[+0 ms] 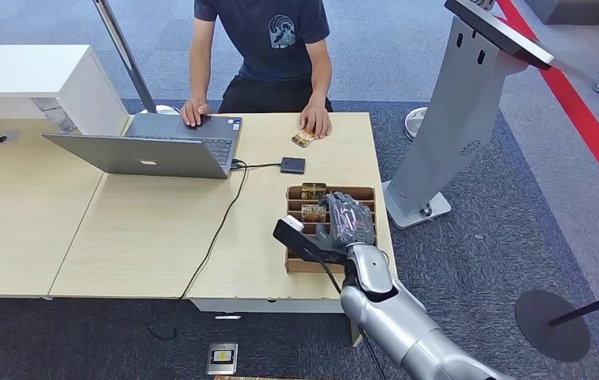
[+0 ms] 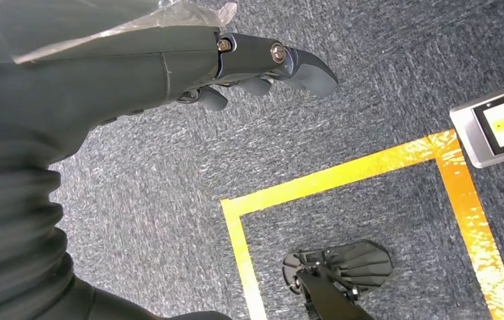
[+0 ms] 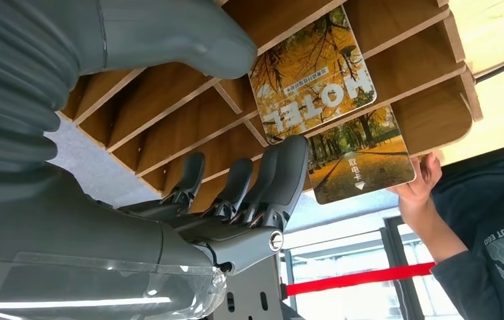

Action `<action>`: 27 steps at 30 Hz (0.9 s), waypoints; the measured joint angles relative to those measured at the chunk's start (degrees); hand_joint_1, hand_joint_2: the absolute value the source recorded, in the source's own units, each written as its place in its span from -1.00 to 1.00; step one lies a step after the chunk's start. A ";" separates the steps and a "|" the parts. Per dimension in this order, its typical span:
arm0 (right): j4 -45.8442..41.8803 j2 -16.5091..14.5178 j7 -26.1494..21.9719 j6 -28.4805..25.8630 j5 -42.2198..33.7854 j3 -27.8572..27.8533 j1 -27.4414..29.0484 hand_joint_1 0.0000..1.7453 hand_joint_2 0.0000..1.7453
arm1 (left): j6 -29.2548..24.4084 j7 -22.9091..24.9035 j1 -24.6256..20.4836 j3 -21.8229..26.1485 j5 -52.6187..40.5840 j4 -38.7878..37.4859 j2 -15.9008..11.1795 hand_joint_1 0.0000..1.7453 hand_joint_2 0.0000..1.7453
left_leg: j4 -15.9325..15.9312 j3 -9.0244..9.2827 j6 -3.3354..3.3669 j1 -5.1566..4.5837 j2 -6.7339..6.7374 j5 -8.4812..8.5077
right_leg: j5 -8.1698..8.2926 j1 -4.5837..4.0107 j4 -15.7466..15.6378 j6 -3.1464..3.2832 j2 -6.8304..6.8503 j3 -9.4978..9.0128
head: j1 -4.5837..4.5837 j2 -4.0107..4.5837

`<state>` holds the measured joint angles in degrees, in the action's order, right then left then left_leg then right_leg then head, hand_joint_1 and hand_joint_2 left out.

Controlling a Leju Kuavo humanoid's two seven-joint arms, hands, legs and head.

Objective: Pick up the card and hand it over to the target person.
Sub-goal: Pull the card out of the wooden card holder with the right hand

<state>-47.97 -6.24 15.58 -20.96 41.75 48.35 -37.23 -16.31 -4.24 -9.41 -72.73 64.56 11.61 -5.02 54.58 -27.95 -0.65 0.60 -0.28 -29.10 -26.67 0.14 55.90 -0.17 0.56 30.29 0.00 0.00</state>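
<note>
Right hand [image 1: 346,223] over the card rack [image 1: 368,195]
Its wrist view shows fingers [image 3: 283,175] spread, holding nothing, just beside two hotel cards [image 3: 313,73] standing in slots (left hand [image 2: 263,63] hangs empty above carpet).

Three autumn-leaf printed hotel cards: two standing in the slotted wooden card holder box [image 1: 364,192], near one [image 1: 313,212] and far one [image 1: 313,190], and a third [image 1: 303,138] under the seated person's hand [image 1: 315,123]. One open grey laptop [image 1: 150,148], one small black square hub [image 1: 292,165], one grey kiosk stand [image 1: 455,119].
</note>
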 joint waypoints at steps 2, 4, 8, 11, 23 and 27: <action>-1.68 0.13 0.36 0.16 -0.24 -0.17 -0.55 -0.13 1.00 | 0.13 -0.06 -0.04 -0.06 -0.05 0.01 -0.04 -1.00 1.00 | 0.02 0.03 0.00 0.00 0.00 -0.03 | -0.03 0.00 0.02 0.00 0.01 -0.03 | 0.00 0.00; -3.00 0.32 0.82 0.49 -0.37 -0.23 -0.88 -0.14 1.00 | 0.23 -0.07 -0.13 -0.11 -0.10 0.00 -0.04 -1.00 1.00 | 0.03 0.06 -0.01 -0.01 -0.01 -0.05 | -0.06 0.01 0.05 0.01 0.01 -0.05 | 0.00 0.00; -3.66 0.37 1.21 0.79 -0.43 -0.23 -1.13 -0.13 1.00 | 0.32 -0.04 -0.24 -0.17 -0.16 0.00 -0.01 -1.00 1.00 | 0.01 0.03 0.00 -0.01 0.00 -0.03 | -0.03 0.01 0.02 0.00 0.00 -0.02 | 0.00 0.00; -3.66 0.17 1.36 1.16 -0.53 0.01 -1.07 -0.12 1.00 | 0.43 -0.05 -0.24 -0.11 -0.08 0.01 0.01 -1.00 1.00 | 0.00 0.00 0.00 -0.01 0.01 -0.01 | -0.01 0.01 0.01 0.00 0.00 0.00 | 0.00 0.00; -2.27 -0.33 1.33 2.27 -0.36 1.22 -0.81 -0.06 1.00 | 0.50 -0.27 0.23 0.38 0.41 -0.04 0.18 -1.00 1.00 | 0.01 0.02 0.00 -0.01 0.01 -0.02 | -0.03 0.01 0.02 0.00 -0.01 -0.01 | 0.00 0.00; -2.27 -0.33 1.33 2.27 -0.36 1.22 -0.81 -0.06 1.00 | 0.50 -0.27 0.23 0.38 0.41 -0.04 0.18 -1.00 1.00 | -0.01 0.00 0.00 -0.01 0.02 0.00 | 0.00 0.00 0.00 0.00 -0.02 0.01 | 0.00 0.00</action>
<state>-50.24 -6.57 16.92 -18.69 41.40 49.56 -38.03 -15.81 -4.51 -9.18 -72.35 64.97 11.57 -4.84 54.57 -27.95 -0.65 0.59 -0.27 -29.11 -26.66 0.15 55.90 -0.17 0.54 30.30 0.00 0.00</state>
